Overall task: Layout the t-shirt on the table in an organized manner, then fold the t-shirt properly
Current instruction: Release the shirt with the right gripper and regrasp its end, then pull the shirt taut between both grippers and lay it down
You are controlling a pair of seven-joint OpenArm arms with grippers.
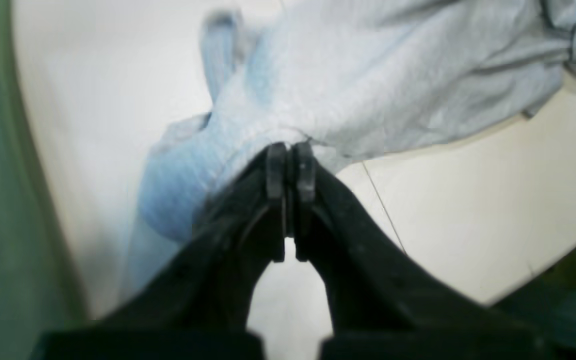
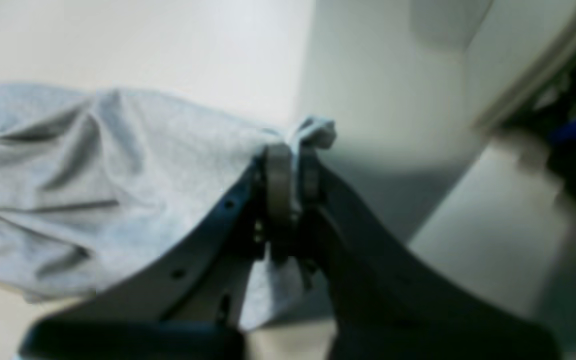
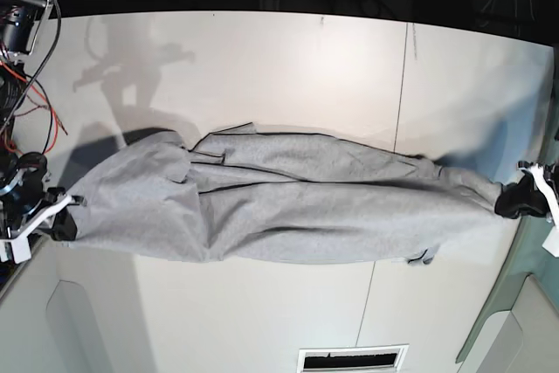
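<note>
The t-shirt (image 3: 288, 203) is being stretched lengthwise between the two arms, across the middle of the surface (image 3: 262, 58), with long folds running along it and the cloth bunching to a narrow neck at each end. In the base view the left gripper (image 3: 515, 199) is being seen at the right edge, its fingers (image 1: 276, 167) clenched on a gathered end of the shirt (image 1: 368, 80); in the left wrist view the pads are being pressed together with a thin bit of fabric caught between them. The right gripper (image 3: 63, 220) is being seen at the left edge of the base view, its fingers (image 2: 278, 180) likewise clamped on the other end of the shirt (image 2: 93, 180), with a small tuft of cloth poking out past the tips. The ends of the shirt are being held well off the surface; a shadow is being cast beside it. No lettering is being shown on the side that faces up. The surface is white, with a thin dark seam (image 3: 400, 85) crossing it and passing under the shirt. A pale green panel (image 3: 511, 312) is lying at the right edge. Cables (image 3: 35, 85) and dark equipment are being seen beyond the far edge, and a vent slot (image 3: 351, 359) is sitting at the near edge.
</note>
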